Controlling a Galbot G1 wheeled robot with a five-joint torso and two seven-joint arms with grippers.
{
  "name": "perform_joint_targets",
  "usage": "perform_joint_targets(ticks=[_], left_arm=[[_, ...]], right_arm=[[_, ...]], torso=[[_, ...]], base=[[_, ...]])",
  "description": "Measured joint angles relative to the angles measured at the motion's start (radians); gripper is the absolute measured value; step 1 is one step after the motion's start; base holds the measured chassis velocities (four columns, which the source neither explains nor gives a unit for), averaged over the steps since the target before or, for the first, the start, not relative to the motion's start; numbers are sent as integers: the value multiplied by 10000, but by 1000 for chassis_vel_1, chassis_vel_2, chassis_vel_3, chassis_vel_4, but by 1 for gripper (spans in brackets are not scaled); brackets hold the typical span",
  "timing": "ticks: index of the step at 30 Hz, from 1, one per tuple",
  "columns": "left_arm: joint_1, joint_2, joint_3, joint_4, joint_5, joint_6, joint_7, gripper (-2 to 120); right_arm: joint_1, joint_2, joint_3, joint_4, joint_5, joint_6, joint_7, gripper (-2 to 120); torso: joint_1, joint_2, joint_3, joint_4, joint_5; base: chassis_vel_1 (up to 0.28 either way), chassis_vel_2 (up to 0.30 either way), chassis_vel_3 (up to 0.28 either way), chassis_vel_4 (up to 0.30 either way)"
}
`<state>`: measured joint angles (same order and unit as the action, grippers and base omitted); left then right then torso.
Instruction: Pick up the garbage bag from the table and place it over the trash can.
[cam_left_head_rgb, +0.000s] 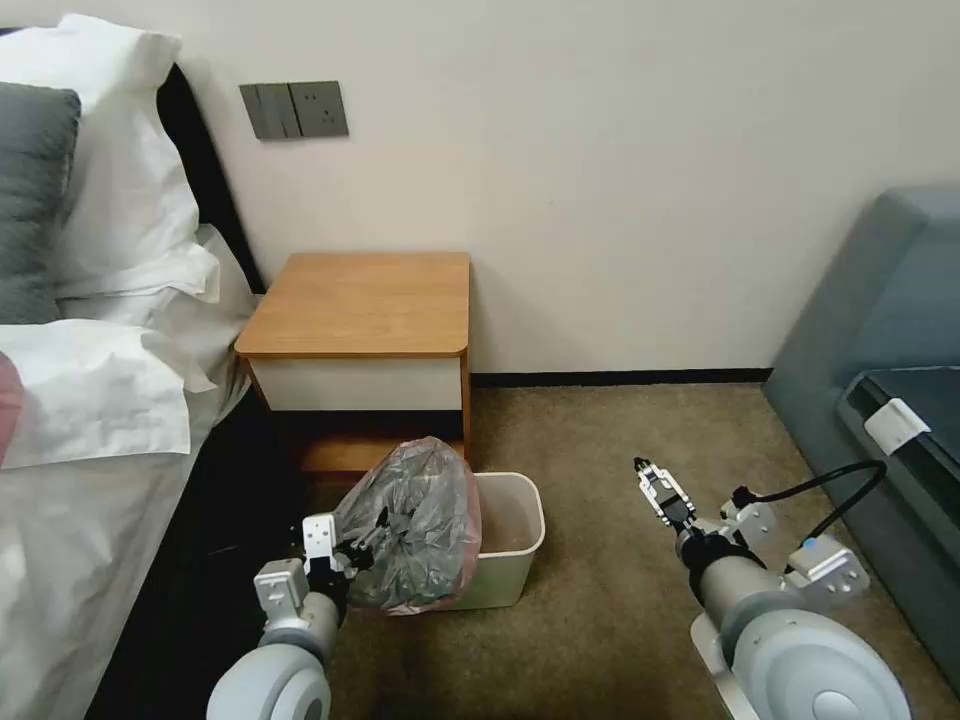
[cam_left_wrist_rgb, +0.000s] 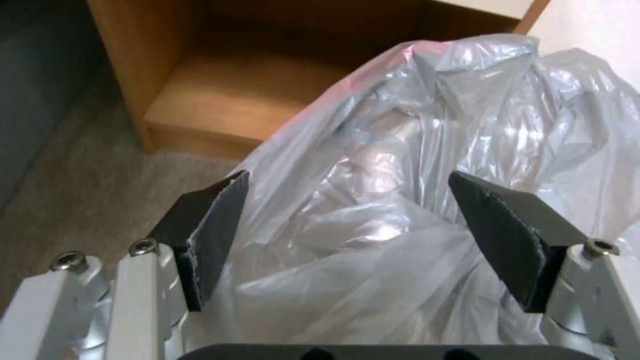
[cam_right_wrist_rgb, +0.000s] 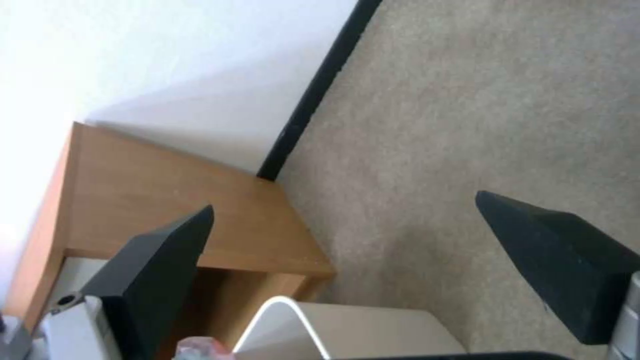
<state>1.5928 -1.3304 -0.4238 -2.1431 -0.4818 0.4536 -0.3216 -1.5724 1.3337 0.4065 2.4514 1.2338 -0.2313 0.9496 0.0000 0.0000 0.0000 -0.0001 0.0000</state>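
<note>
The bed (cam_left_head_rgb: 90, 420) with its white pillows (cam_left_head_rgb: 120, 200) runs along the robot's left, and against the wall beside it stands the worktop (cam_left_head_rgb: 360, 305), a small wooden nightstand whose top is bare, so the pick-up part of the task looks done. On the carpet (cam_left_head_rgb: 620, 450) just in front of the worktop sits the trash can (cam_left_head_rgb: 505, 540), cream, upright and open at the top. The garbage bag (cam_left_head_rgb: 415, 525) is bunched in a crinkled grey mound with a pinkish edge, resting on or just over the near-left corner of the trash can's rim; the far and right sides of the rim show uncovered. The step in hand, by my reading, is fitting the bag over the can, and it is only partly done. The left hand (cam_left_head_rgb: 345, 560) sits low at the bag's near side; from its wrist camera the fingers (cam_left_wrist_rgb: 213, 225) stand wide with loose plastic lying between them, pressed by neither pad, so it holds nothing. The right hand (cam_left_head_rgb: 662, 490) hovers above the carpet to the can's right, well apart from it, its fingers (cam_right_wrist_rgb: 160, 270) spread wide and empty, looking down on the can's corner and the worktop. The next move probably calls for catching the bag's mouth edge and drawing it across to the uncovered rim, likely with the right hand taking the far side while the left steadies the near corner, gently, since thin plastic slips and a light can may shift.
</note>
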Motion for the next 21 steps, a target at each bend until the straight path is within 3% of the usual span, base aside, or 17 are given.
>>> perform_joint_targets(ticks=[2,6,9,21], left_arm=[[-21,0,23,0,-26,85,-72,78],[-12,13,100,-2,53,290,-316,61],[-13,17,126,-6,189,321,-374,57],[-480,-3,365,381,261,356,-386,59]], right_arm=[[-3,9,-3,-11,-18,2,-2,100],[16,96,-55,-73,-123,6,-21,100],[17,163,-95,-115,-184,6,-33,100],[-30,274,-212,-244,-275,6,-49,100]], torso=[[0,-1,0,1,0],[0,-1,0,1,1],[0,0,0,2,1],[0,0,0,1,1]], base=[[0,0,0,0],[0,0,0,0],[0,0,0,0],[0,0,0,0]])
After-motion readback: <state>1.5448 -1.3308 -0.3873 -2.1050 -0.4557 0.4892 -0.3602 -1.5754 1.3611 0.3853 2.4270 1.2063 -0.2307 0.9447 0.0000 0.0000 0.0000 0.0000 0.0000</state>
